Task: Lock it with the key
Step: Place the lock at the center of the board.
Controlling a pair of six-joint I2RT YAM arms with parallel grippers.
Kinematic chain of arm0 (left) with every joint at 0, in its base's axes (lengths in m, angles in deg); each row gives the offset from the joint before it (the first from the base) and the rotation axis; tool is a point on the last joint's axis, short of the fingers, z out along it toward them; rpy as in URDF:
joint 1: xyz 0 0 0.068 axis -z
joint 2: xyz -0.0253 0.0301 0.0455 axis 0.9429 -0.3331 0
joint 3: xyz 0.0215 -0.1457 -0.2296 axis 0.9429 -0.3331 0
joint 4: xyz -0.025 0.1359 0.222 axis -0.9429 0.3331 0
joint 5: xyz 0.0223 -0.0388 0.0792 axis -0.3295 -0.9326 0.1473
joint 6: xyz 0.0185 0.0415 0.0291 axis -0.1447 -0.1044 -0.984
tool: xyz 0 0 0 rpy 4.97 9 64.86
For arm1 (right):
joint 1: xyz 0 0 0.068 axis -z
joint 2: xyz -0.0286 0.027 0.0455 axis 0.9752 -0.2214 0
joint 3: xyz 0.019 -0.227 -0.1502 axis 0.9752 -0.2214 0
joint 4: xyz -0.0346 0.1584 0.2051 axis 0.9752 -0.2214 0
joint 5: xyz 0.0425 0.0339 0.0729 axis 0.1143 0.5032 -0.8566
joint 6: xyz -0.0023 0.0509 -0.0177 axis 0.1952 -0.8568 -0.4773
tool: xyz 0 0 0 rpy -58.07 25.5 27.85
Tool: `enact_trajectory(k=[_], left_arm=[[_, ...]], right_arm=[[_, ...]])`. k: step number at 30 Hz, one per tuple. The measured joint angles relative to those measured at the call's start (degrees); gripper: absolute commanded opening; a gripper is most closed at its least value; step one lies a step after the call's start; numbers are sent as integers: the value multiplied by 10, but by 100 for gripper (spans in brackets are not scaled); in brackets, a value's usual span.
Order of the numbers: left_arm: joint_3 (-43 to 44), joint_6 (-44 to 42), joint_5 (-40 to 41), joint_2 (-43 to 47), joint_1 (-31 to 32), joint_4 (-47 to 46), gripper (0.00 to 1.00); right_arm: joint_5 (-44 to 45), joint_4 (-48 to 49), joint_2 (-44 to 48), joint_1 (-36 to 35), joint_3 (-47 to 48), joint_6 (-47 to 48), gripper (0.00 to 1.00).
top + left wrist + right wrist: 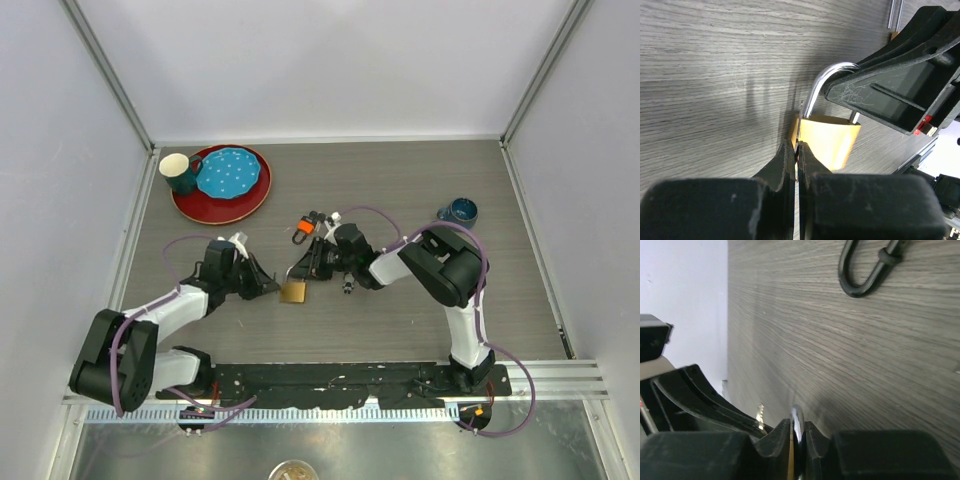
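A brass padlock lies on the table between the two arms. In the left wrist view its body is below its silver shackle. My right gripper is shut on that shackle, whose bright curve shows between the fingers. My left gripper is shut on the key, a thin metal blade pointing along the left side of the padlock's body. The key's toothed tip also shows in the right wrist view. I cannot see the keyhole.
A red plate carrying a blue dish and a teal cup stands at the back left. A blue mug sits at the right. An orange padlock with a black shackle lies behind the right gripper.
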Motion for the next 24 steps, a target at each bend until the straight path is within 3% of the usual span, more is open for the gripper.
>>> enact_trajectory(k=[2,8,20,24], left_arm=[[0,-1,0,-8,0,-1,0],[0,-7,-2,-29,0,-9,0],[0,-15,-2,-45,0,-16,6],[0,-25,-2,-45,0,-15,16]], right_arm=[[6,-21,1,0,1,12,38],[20,-89,24,-1,20,61,50],[67,-213,73,-1,39,143,60],[74,-238,87,0,47,162,60]])
